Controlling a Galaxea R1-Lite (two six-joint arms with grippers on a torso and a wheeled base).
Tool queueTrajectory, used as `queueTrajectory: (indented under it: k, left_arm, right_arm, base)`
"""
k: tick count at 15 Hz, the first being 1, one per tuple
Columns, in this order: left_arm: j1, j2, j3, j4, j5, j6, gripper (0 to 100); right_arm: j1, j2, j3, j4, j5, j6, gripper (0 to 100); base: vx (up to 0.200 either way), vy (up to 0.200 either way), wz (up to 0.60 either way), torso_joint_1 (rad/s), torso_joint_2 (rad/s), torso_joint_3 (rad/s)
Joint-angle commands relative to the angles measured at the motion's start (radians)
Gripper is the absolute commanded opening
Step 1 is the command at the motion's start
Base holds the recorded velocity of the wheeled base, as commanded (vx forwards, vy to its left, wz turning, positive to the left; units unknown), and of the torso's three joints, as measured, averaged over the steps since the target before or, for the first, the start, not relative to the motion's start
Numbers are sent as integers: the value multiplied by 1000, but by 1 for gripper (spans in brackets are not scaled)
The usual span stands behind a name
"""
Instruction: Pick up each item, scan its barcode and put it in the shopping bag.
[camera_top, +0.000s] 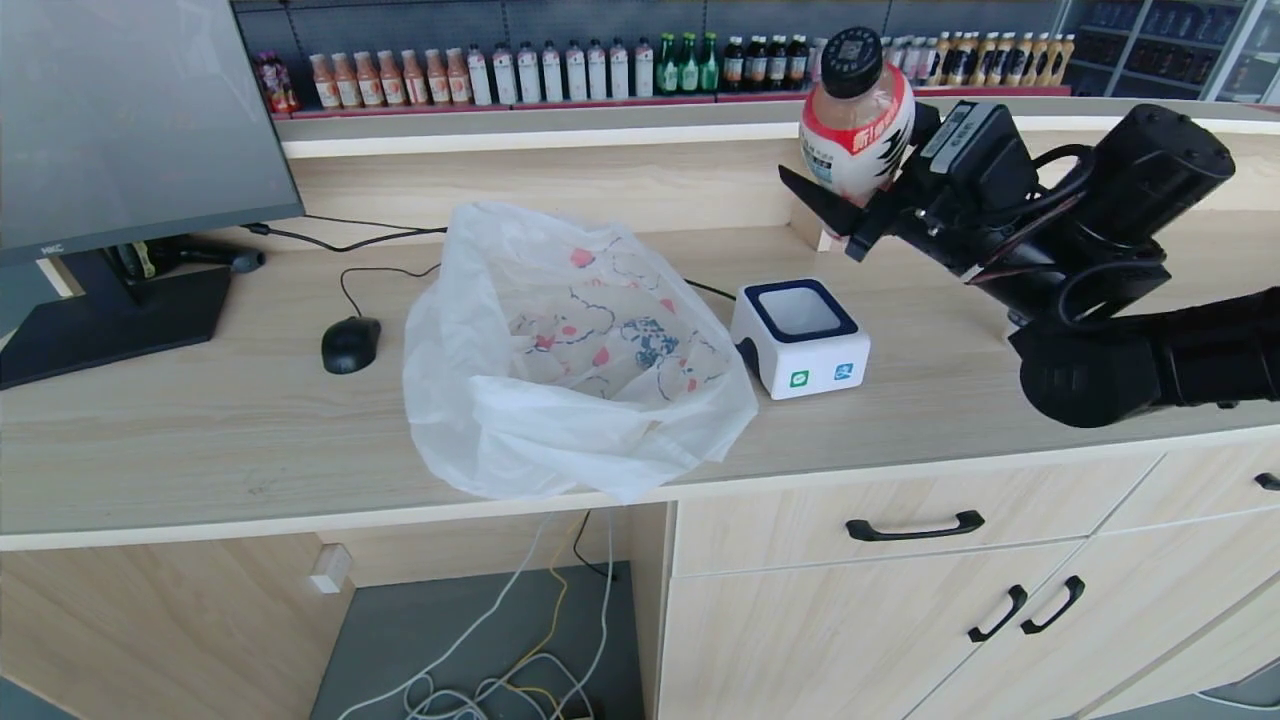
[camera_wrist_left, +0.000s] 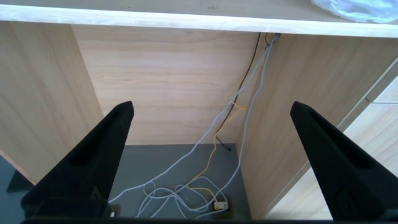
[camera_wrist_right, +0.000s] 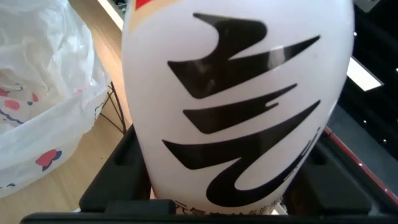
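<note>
My right gripper is shut on a bottle with a white and red label and a black cap, held in the air above and to the right of the white barcode scanner. Up close, the bottle shows black strokes on its white label. The white shopping bag lies open on the counter, left of the scanner. My left gripper is open in front of the counter, its fingers wide apart with nothing between them.
A monitor stands at the left, with a black mouse near the bag. Drink bottles line a shelf behind the counter's raised back wall. Drawers sit below the counter; cables hang in the open bay.
</note>
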Motion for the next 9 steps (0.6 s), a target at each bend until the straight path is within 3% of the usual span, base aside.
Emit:
queueTrajectory:
  k: [1, 6, 9]
  left_arm:
    - [-1, 0, 0, 0, 0, 0, 100]
    - [1, 0, 0, 0, 0, 0, 100]
    - [1, 0, 0, 0, 0, 0, 100]
  right_arm:
    - [-2, -108, -60, 57, 1, 38, 0]
    - [-10, -200, -8, 53, 1, 187, 0]
    - [-10, -255, 104, 2, 0, 285, 0]
  base:
    - [0, 0, 0, 0, 0, 0]
    - [0, 0, 0, 0, 0, 0]
    - [0, 0, 0, 0, 0, 0]
